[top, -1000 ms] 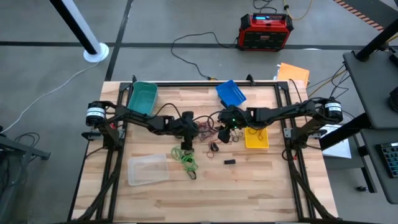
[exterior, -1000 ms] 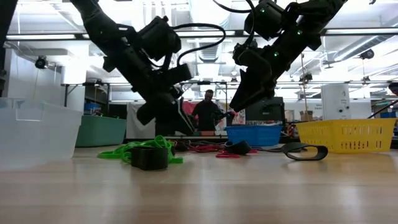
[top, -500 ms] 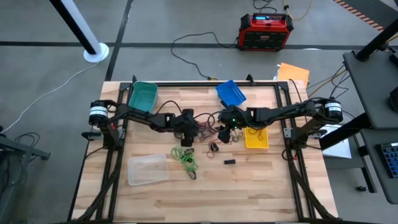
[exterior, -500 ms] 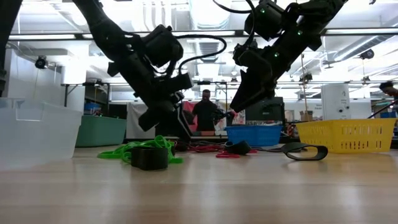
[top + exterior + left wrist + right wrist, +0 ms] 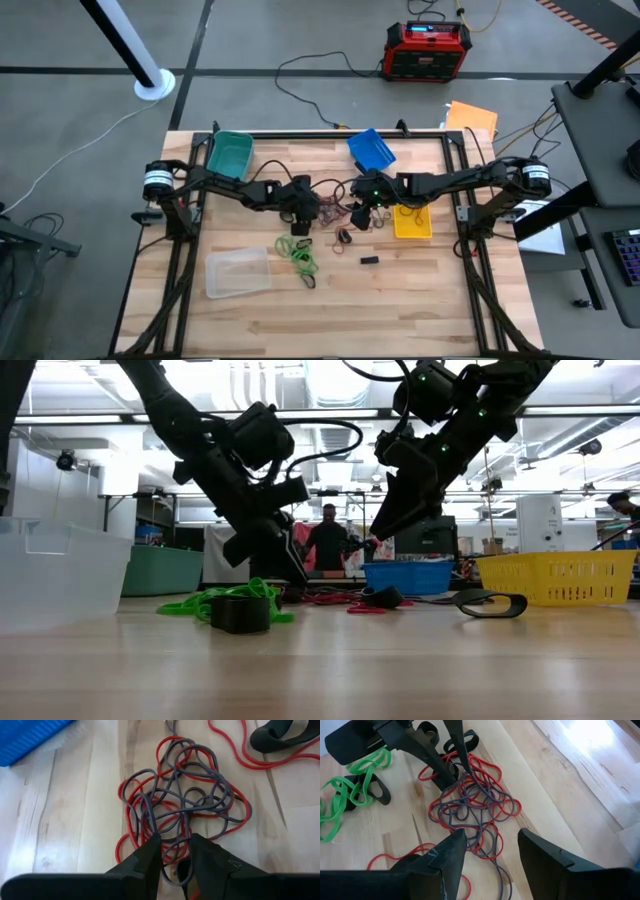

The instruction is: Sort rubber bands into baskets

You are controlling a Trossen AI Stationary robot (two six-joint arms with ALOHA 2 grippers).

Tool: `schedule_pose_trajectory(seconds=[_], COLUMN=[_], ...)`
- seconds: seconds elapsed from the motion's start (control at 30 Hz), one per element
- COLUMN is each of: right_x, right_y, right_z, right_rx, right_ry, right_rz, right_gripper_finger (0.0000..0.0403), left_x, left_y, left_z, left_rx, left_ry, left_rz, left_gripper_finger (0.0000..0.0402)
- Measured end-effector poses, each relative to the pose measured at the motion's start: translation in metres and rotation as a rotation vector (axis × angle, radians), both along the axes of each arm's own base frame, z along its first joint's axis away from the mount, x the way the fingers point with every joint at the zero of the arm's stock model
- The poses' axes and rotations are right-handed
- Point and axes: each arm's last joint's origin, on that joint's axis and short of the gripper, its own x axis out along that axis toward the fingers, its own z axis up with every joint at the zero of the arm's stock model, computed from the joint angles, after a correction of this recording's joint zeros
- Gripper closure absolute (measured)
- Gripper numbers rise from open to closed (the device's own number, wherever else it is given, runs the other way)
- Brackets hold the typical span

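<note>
Left wrist view, left gripper (image 5: 174, 851) jaws narrowly parted astride red and grey rubber bands (image 5: 187, 802) tangle, right gripper (image 5: 490, 847) jaws wide, empty, above same tangle.

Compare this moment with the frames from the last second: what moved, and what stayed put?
The left gripper shifted slightly from the green rubber bands toward the tangle of red and grey rubber bands; its fingers now straddle strands there, with no lift visible. The right gripper stayed open above the same tangle. The teal, blue, yellow and clear plastic baskets did not move.
</note>
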Motion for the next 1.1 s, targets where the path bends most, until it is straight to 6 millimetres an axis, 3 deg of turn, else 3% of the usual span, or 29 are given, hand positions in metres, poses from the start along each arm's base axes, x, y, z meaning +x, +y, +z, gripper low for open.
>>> schedule_pose_trajectory(seconds=[0.87,1.1], right_x=[0.0,0.0], right_y=[0.0,0.0], right_z=[0.0,0.0], right_rx=[0.001,0.002], right_ry=[0.001,0.005], right_rz=[0.0,0.001], right_gripper_finger=[0.0229,0.0229], left_x=[-0.004,0.002], left_y=[-0.001,-0.003], left_z=[-0.004,-0.017], left_rx=[-0.065,-0.098], left_ry=[-0.004,0.004], left_rz=[0.069,0.053], left_gripper_finger=[0.0313,0.0313])
